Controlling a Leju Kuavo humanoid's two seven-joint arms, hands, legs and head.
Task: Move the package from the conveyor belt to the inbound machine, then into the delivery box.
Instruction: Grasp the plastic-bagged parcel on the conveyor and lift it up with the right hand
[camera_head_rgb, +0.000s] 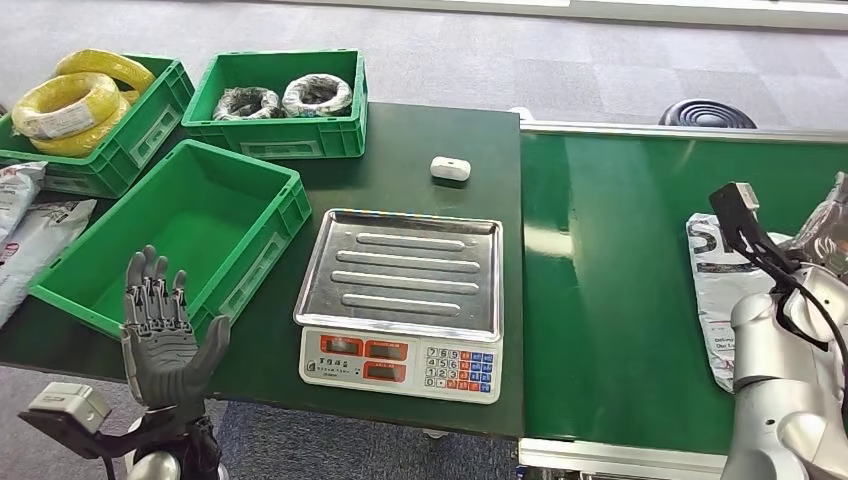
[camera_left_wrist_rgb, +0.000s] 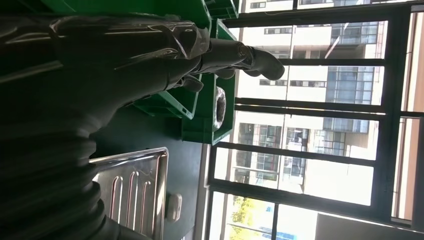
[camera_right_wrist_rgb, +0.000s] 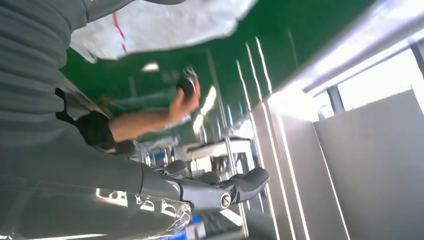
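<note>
Item: package (camera_head_rgb: 722, 300), white plastic mailer, lay flat on the green belt (camera_head_rgb: 610, 290) at the right of the scene, near edge, partly under our right arm (camera_head_rgb: 790, 370); we judged it not yet lifted. Right hand (camera_right_wrist_rgb: 220, 192): in the wrist view its fingers reached out straight with nothing between them, close beside the package, placed, we judged, for a first grasp; a person's hand (camera_right_wrist_rgb: 185, 97) holding a small dark object showed beyond the belt. Left hand (camera_head_rgb: 165, 325): raised palm-up at near left, fingers spread and holding nothing, probably parked clear of the work until needed. Scale (camera_head_rgb: 405, 300), steel-topped, stood at the right front edge of the dark table (camera_head_rgb: 400, 140), its pan bare; we took it for the inbound machine, set just beside the belt to keep the carry short. Crate (camera_head_rgb: 250, 195), green, stood left of the scale, likely the delivery box. Two further crates at far left held yellow coils (camera_head_rgb: 75, 100) and wrapped coils (camera_head_rgb: 285, 98). Small white device (camera_head_rgb: 450, 168) lay beyond the scale.
</note>
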